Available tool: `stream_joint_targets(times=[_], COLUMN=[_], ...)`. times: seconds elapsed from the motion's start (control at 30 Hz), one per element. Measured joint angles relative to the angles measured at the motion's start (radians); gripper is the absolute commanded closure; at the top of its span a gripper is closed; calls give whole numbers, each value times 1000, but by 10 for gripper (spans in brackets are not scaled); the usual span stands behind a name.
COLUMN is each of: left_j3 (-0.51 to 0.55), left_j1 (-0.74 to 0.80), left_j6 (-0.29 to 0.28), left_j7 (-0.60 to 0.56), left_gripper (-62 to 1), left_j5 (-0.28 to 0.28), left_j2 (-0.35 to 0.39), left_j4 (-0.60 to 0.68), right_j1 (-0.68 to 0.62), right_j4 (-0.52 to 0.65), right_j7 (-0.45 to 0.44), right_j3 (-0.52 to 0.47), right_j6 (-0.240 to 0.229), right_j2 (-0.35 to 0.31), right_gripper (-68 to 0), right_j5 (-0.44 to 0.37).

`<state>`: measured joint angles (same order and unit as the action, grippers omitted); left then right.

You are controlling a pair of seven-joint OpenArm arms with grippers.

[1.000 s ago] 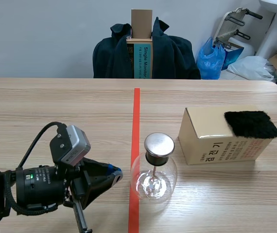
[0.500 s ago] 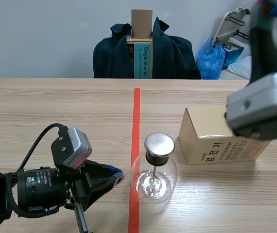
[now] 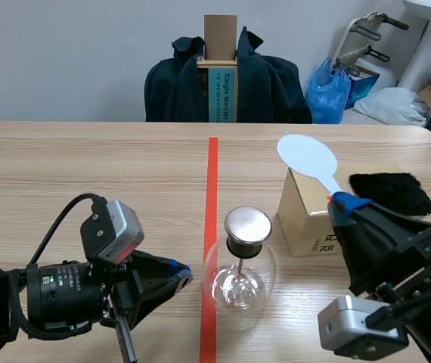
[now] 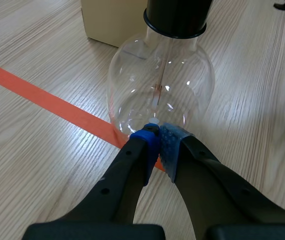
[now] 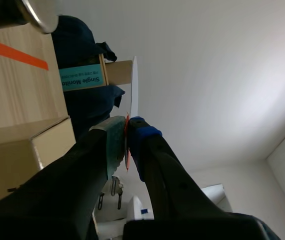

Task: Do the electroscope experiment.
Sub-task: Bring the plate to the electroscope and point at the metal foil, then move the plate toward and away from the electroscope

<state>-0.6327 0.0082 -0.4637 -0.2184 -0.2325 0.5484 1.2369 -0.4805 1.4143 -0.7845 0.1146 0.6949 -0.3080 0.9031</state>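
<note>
The electroscope, a clear glass flask with a black stopper and a round metal cap, stands on the red tape line. My left gripper lies low just left of the flask, shut on nothing. In the left wrist view its tips sit at the foot of the flask. My right gripper is at the lower right, shut on the stem of a white round paddle that sticks up over the box. The right wrist view shows the paddle edge-on between the fingers of the right gripper.
A cardboard box stands right of the flask, with a black fuzzy cloth on its top. A red tape line runs down the table's middle. Behind the far edge stands a chair draped with a dark jacket.
The right arm, absent a second ago, swung in raised at the upper right and has come down low at the right, holding the white paddle. The left arm has barely moved.
</note>
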Motion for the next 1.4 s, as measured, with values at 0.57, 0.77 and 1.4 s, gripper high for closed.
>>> stream_joint_targets(times=[0.57, 0.77, 1.4], left_j3=[0, 0, 0], left_j1=[0, 0, 0], left_j6=[7, 7, 7], left_j7=[0, 0, 0], left_gripper=[-21, -21, -21], left_j5=[0, 0, 0], left_j2=[-11, -11, -11], left_j4=[0, 0, 0], right_j1=[0, 0, 0], right_j4=[-5, -5, -5], right_j7=[-159, -248, -338], right_j3=[-15, -15, -15], right_j6=[-21, -21, -45], right_j2=[-3, -3, -3], right_gripper=[-9, -9, -9], right_j5=[101, 115, 115])
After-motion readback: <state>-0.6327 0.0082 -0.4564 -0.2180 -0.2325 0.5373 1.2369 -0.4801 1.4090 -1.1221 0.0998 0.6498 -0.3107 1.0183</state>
